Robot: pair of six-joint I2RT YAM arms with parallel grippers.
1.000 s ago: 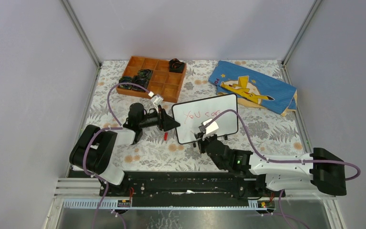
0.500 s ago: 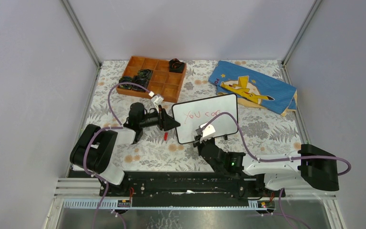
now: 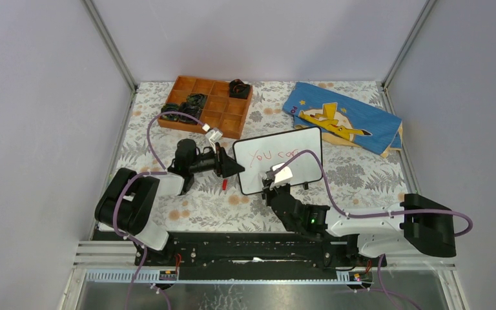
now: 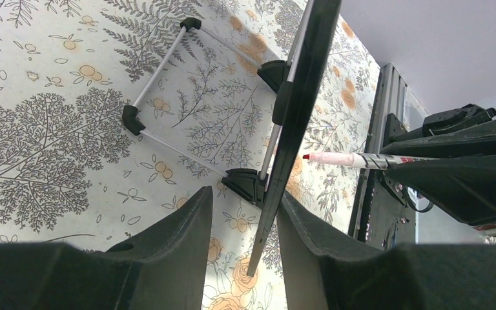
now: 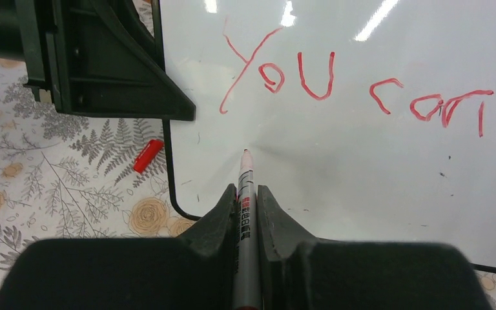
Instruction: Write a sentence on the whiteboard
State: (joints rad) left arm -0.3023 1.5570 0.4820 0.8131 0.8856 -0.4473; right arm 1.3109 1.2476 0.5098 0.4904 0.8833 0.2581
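whiteboard (image 3: 301, 147) mid-frame in top view, propped on its feet | we judge it light, stiff, slick, tip-prone; best held by the frame edge | left gripper (image 4: 245, 197) straddles that edge, we can't tell if clamped | right gripper (image 5: 247, 190) pinches marker (image 5: 245, 169) below sentence (image 5: 316, 97)

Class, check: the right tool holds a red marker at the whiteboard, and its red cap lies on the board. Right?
Not quite. The red cap lies on the table cover beside the whiteboard, as the right wrist view shows; the right tool does hold the marker.
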